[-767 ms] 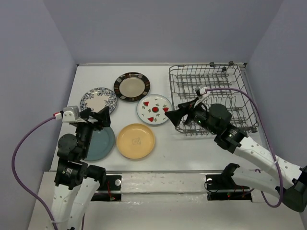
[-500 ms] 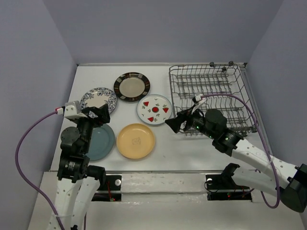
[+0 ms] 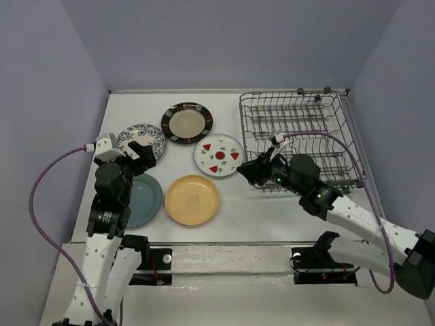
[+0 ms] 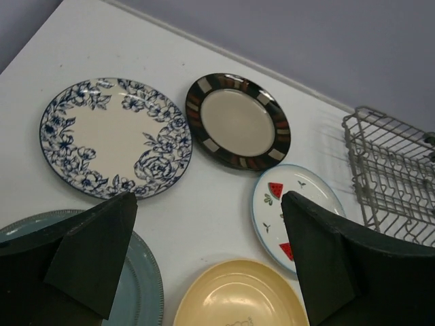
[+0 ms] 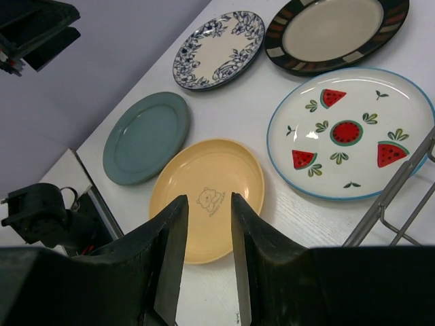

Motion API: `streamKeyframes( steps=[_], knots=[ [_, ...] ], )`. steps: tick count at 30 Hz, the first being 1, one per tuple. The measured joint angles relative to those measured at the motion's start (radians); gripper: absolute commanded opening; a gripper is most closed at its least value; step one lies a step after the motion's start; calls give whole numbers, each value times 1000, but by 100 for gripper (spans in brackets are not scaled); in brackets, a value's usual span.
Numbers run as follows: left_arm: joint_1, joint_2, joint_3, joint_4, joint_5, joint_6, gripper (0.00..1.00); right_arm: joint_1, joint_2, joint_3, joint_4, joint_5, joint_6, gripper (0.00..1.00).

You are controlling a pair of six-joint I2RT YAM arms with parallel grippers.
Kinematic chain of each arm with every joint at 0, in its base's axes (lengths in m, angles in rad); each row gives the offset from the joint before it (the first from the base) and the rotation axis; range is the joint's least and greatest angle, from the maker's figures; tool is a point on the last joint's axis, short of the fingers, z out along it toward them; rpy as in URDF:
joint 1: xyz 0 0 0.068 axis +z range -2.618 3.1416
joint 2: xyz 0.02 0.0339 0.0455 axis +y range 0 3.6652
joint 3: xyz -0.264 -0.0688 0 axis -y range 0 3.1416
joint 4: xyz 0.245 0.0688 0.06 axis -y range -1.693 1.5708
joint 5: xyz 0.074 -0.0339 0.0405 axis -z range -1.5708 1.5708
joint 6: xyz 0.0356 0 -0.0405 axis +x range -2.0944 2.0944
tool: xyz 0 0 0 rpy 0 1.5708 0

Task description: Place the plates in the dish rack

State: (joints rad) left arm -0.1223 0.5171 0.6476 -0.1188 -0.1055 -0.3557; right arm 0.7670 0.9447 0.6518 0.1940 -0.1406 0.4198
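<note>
Yellow plate (image 3: 193, 200), teal plate (image 3: 148, 200), watermelon-printed plate (image 3: 219, 155), grey rack (image 3: 292, 112).

A white table (image 3: 238, 212) stood boxed in by plain lavender walls (image 3: 224, 41) rising behind it and along both its sides.

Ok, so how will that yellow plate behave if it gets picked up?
The yellow plate looks rigid and glossy, so probably slippery to grip. Lying flat on the table, it would likely slide rather than tip when pushed. It seems ceramic, so breakable if dropped.
</note>
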Motion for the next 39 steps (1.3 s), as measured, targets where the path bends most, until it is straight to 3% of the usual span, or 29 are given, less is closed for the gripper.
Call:
streamKeyframes(
  steps=[4, 9, 20, 30, 39],
  knots=[
    [21, 102, 0, -39, -65, -59, 96, 0, 16, 0, 0, -18, 7, 40],
    [113, 237, -2, -16, -41, -153, 90, 0, 14, -3, 2, -24, 7, 42],
    [534, 626, -6, 140, 44, -282, 87, 0, 8, -14, 7, -30, 8, 42],
    [550, 983, 152, 180, 137, -262, 84, 0, -21, -14, 9, -36, 7, 42],
    [550, 1176, 248, 234, 178, -251, 63, 0, -30, -15, 8, -35, 7, 42]
  ],
)
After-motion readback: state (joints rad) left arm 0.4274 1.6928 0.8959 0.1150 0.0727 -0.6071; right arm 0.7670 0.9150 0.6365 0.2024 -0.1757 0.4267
